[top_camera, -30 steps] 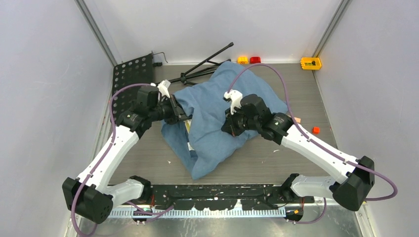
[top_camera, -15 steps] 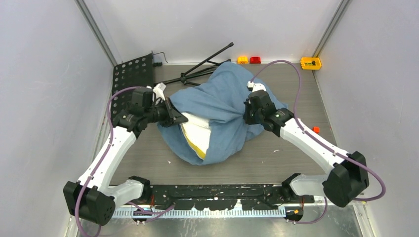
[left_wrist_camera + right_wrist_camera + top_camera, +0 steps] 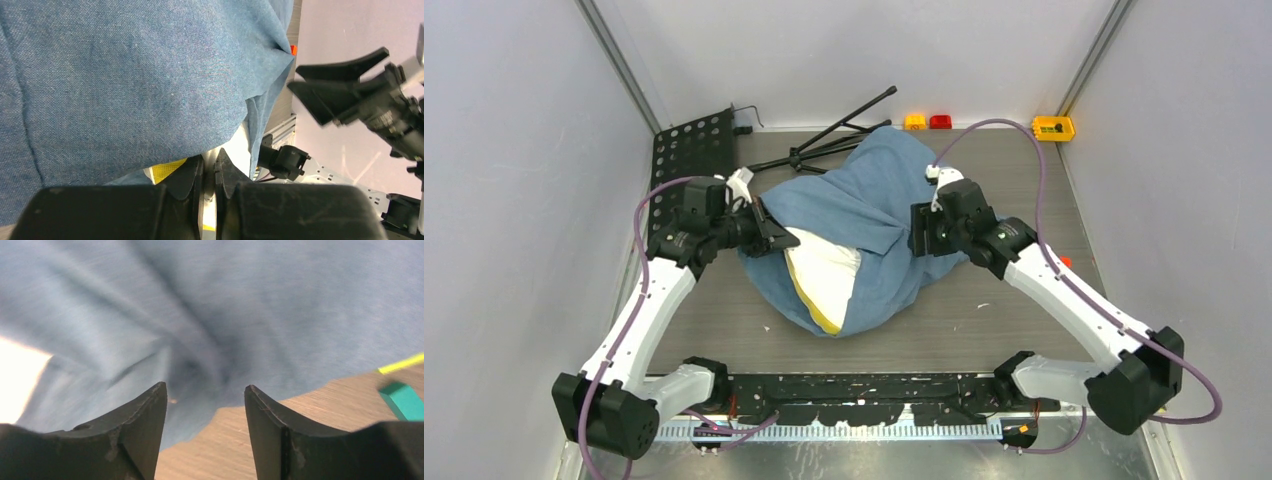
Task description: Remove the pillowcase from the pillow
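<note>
- Pillowcase point(image 3: 879, 195): heaped mid-table point(image 3: 1024, 300), draped over most of pillow point(image 3: 824, 272). Mouth turned left and near, baring a cream wedge edged with yellow piping.
- Left gripper point(image 3: 772, 232): set at the bundle's left edge, right at that mouth. Clenched, jaws almost meeting on a thin white-and-yellow strip, apparently pillow's piped edge rather than blue cloth. Probably placed there as an anchor, to pin pillow while the cloth gets drawn off the other way.
- Orientation, as a judgement: long axis on a diagonal, from the near-left bared end up to the far-right bunched end. Open end toward the left arm, closed end toward the back right. Blue cloth gathered and wrinkled over the far half, which suggests a case partly slid off, with most of pillow yet to come out.
- Right gripper point(image 3: 921, 235): at the bundle's right flank, pointing left into the folds. Jaws spread, nothing between them, blue cloth just ahead and bare table under the tips. Probably moving to a fresh bite of the cloth, for pulling away from the anchored side.
</note>
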